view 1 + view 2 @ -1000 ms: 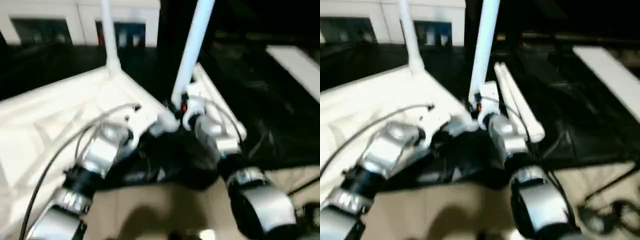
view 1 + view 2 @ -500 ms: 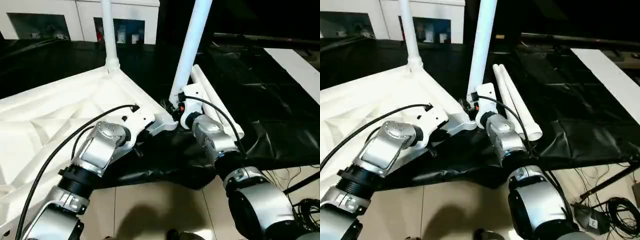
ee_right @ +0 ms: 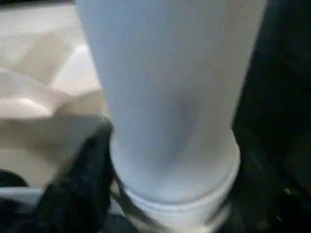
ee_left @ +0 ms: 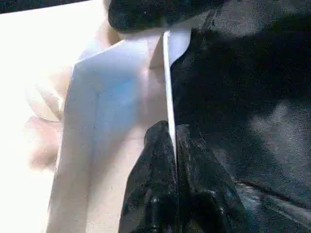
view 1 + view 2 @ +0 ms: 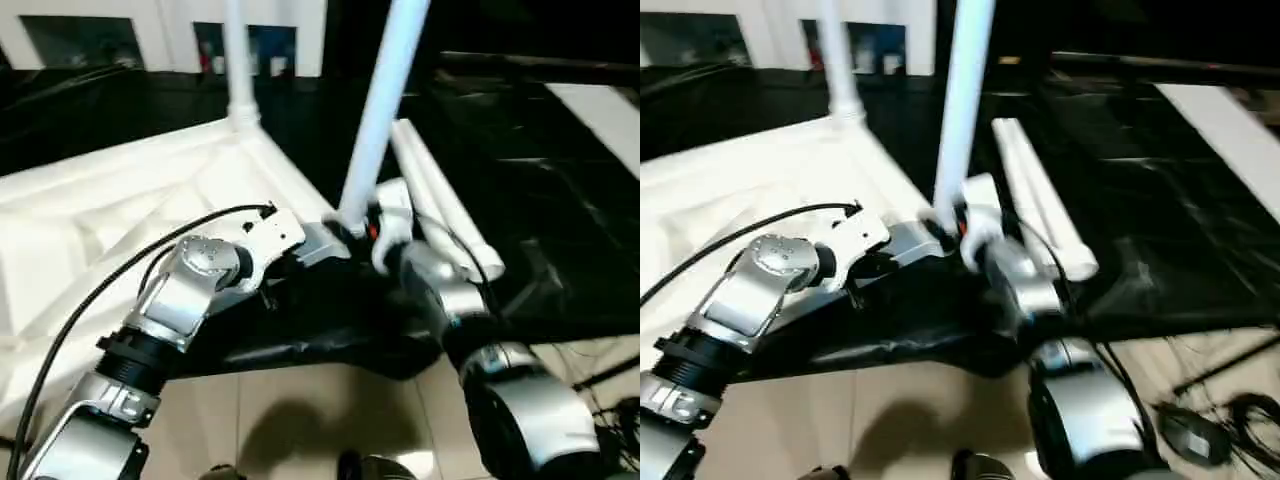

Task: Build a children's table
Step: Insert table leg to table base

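The children's table lies upside down: its white ribbed top (image 5: 120, 220) fills the left. One white leg (image 5: 238, 60) stands in the far corner socket. A second leg (image 5: 380, 110) stands upright in the near right corner. Two loose legs (image 5: 440, 210) lie side by side on the black cloth to the right. My left gripper (image 5: 325, 240) is shut on the top's thin rim (image 4: 166, 73) just beside that near corner. My right gripper (image 5: 365, 225) sits at the base of the near upright leg (image 3: 170, 97), which looms close in the right wrist view.
Black cloth (image 5: 540, 200) covers the work table under and to the right of the top. A white panel (image 5: 600, 110) lies at the far right. White cabinets (image 5: 180, 30) stand at the back. Cables (image 5: 1200, 420) lie on the beige tiles (image 5: 300, 420) in front.
The head view has shifted and tilted a little. Both grippers stay at the same near corner of the top, by the upright leg's base.
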You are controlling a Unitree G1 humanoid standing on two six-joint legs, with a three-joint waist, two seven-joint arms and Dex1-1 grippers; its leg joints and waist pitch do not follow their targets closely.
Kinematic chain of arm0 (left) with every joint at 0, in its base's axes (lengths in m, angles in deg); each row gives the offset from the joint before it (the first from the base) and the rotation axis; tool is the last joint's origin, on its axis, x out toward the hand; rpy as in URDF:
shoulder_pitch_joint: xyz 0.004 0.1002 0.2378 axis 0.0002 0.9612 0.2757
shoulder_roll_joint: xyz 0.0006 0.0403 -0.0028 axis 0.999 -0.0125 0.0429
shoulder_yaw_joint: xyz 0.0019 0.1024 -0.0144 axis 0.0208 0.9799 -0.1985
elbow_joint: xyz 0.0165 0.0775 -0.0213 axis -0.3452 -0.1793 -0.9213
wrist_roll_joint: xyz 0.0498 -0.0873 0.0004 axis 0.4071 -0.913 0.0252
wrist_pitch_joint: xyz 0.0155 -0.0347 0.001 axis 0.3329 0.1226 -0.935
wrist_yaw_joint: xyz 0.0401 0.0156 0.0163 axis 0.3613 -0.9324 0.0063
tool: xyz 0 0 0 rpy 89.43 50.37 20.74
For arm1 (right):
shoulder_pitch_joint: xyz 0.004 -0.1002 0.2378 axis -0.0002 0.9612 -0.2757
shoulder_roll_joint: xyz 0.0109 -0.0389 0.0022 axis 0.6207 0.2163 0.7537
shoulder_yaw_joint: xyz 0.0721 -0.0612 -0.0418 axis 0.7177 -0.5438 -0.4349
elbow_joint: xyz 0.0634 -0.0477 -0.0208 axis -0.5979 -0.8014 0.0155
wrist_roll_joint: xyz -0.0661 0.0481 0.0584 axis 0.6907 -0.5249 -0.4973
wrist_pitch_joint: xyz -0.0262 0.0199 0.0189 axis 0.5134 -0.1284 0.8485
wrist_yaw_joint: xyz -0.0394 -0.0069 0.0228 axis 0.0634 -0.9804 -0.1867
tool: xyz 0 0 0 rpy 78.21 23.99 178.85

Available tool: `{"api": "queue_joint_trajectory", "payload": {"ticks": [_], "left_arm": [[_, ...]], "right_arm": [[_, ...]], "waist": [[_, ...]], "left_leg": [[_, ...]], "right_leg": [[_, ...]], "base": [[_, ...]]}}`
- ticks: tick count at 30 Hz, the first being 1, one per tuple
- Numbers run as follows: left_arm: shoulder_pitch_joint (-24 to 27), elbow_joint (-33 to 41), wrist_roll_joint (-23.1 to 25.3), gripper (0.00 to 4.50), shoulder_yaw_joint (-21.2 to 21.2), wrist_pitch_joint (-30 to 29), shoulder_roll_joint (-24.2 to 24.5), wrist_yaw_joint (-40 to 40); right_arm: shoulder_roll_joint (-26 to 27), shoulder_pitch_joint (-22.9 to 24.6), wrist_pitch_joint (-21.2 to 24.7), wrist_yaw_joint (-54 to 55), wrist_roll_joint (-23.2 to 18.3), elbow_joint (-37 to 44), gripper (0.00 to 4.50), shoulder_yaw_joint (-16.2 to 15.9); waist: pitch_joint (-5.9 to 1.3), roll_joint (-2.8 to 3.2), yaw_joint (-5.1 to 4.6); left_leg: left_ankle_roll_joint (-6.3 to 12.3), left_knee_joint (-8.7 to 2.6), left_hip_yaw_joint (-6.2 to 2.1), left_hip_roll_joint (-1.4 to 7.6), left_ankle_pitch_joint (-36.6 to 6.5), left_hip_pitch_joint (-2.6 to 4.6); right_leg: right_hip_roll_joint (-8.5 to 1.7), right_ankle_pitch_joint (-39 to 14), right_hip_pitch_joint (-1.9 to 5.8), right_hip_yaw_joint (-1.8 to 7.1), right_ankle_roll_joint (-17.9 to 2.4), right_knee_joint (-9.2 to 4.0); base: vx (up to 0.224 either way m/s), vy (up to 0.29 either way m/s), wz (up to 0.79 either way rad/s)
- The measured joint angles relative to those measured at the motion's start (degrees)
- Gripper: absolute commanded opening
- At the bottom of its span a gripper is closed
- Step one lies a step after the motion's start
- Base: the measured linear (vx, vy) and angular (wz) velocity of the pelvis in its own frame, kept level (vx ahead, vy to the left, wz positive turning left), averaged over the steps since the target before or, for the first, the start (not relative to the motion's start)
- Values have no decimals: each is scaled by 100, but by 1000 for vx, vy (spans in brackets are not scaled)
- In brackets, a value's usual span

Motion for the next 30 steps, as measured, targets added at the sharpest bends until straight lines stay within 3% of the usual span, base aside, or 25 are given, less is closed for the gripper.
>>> {"api": "queue_joint_trajectory", "payload": {"ticks": [3, 6, 10, 19, 26, 29, 30], "left_arm": [[6, 36, -36, 0, -15, 259, 85, -102], [78, -50, -186, 0, -78, 883, 206, -279], [7, -192, -238, 0, -123, 1292, 211, -373], [-51, -557, -221, 0, -174, 1574, 193, -193], [-52, -677, -222, 0, -172, 1730, 200, -243], [-54, -731, -225, 0, -172, 1774, 209, -297], [-53, -763, -230, 0, -173, 1780, 205, -305]], "right_arm": [[-120, 71, 9, -378, -2, 217, 360, -18], [-364, 436, 119, -916, -78, 854, 360, -56], [-584, 806, 420, -1131, -236, 1627, 360, -78], [-804, 1752, 1267, -1241, -453, 3271, 360, -136], [-788, 2088, 1798, -1000, -561, 4197, 360, -154], [-787, 2203, 1908, -939, -600, 4423, 360, -159], [-785, 2218, 1939, -930, -622, 4436, 360, -159]], "waist": [[-1, -3, -1], [1, -2, 32], [-1, -2, 43], [6, 13, -10], [6, 16, -14], [2, 31, 4], [10, 42, 6]], "left_leg": [[-28, 21, 28, 36, 41, -34], [8, 28, 76, 66, 63, -71], [60, 48, 83, 60, 92, -147], [73, 121, 114, 60, 79, -141], [29, 142, 130, 65, 69, -127], [-11, 124, 139, 64, 41, -77], [-19, 110, 148, 58, 35, -30]], "right_leg": [[8, 109, -40, 4, 3, 39], [19, 69, -75, 4, 75, 95], [25, 32, -161, 22, 37, 162], [23, 40, -156, 101, 54, 190], [23, 70, -149, 121, 109, 193], [23, 51, -108, 119, 133, 182], [28, 38, -56, 115, 131, 168]], "base": [[59, -22, 5], [82, -22, 12], [63, -9, 3], [0, 0, 0], [0, 0, 0], [0, 0, 0], [0, 0, 0]]}}
